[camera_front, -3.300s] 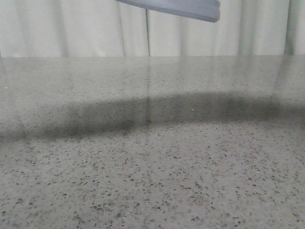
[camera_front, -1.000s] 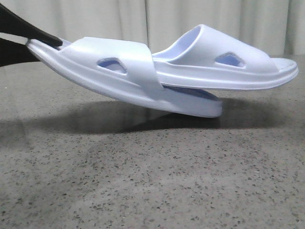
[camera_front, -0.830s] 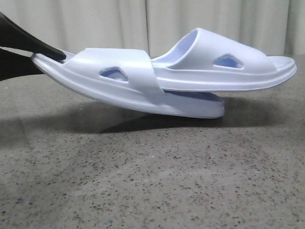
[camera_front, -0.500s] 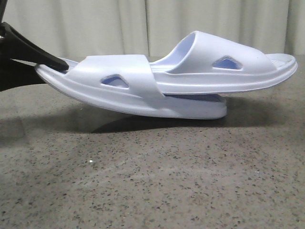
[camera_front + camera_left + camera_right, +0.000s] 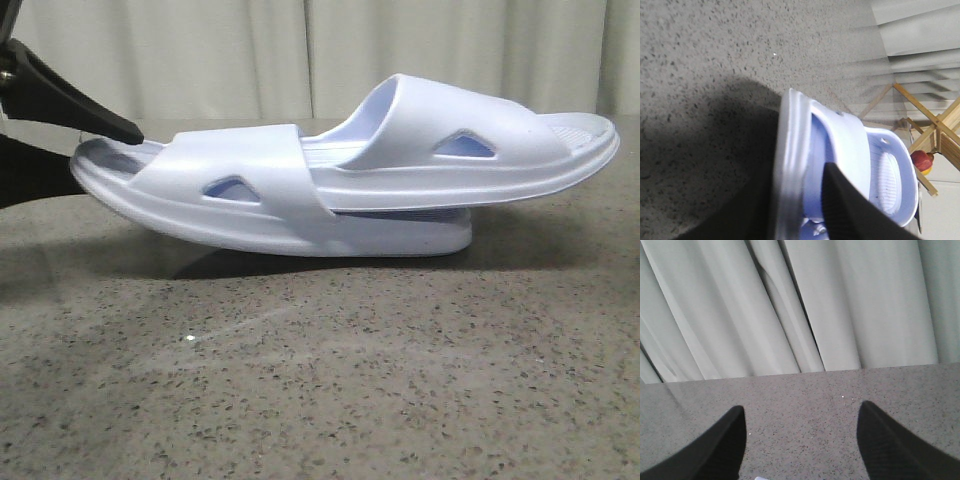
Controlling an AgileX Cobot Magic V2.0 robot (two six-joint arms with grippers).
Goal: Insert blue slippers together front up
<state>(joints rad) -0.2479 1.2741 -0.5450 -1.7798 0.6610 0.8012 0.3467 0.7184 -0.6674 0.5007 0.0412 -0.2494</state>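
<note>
Tabletop (image 5: 330, 380): nested blue slippers (image 5: 330, 190) lengthwise left-right.

Looks like a staged indoor test space rather than a lived-in room: a speckled grey stone-look tabletop (image 5: 330, 390) runs right up to pale pleated curtains (image 5: 200, 55) that close off the background. Beyond the curtains, the left wrist view catches a wooden frame (image 5: 932, 125).

Middle of front view: the nested slippers (image 5: 340, 190) are lying across the table (image 5: 330, 380), blocking most of the width.
Far left: the left gripper (image 5: 110, 135) is occupying the toe end.
Lower frame: bare tabletop is lying open.
Behind: curtain (image 5: 220, 55) is closing off the back.
</note>
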